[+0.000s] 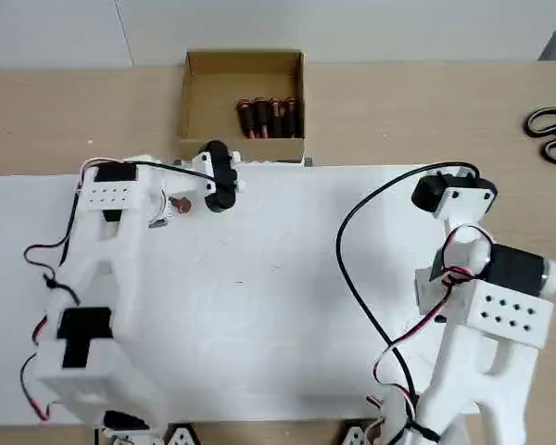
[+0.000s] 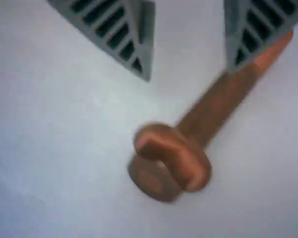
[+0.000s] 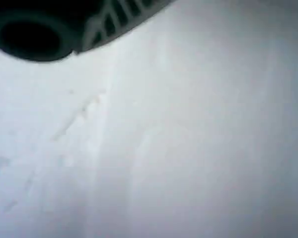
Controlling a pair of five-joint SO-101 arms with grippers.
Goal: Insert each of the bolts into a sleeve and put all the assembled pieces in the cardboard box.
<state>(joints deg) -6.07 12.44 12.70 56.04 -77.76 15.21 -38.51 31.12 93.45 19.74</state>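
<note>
A copper bolt (image 2: 188,144) lies on the white sheet, its head toward the camera and its shaft tip beside one finger (image 2: 248,29) of my left gripper (image 2: 188,69). That gripper is open and hangs just above the bolt. From above, the bolt (image 1: 178,204) sits at the left gripper (image 1: 165,208), just in front of the cardboard box (image 1: 193,102). Several assembled pieces (image 1: 271,118) lie in the box. My right gripper (image 3: 64,37) holds a black hollow sleeve (image 3: 32,34) against a ribbed finger (image 3: 119,20) above the sheet; the right arm (image 1: 486,311) stands at the right.
The white sheet (image 1: 278,297) covers most of the wooden table between the arms. A pair of scissors (image 1: 551,130) lies at the far right edge. Cables (image 1: 347,269) run from each arm's wrist camera.
</note>
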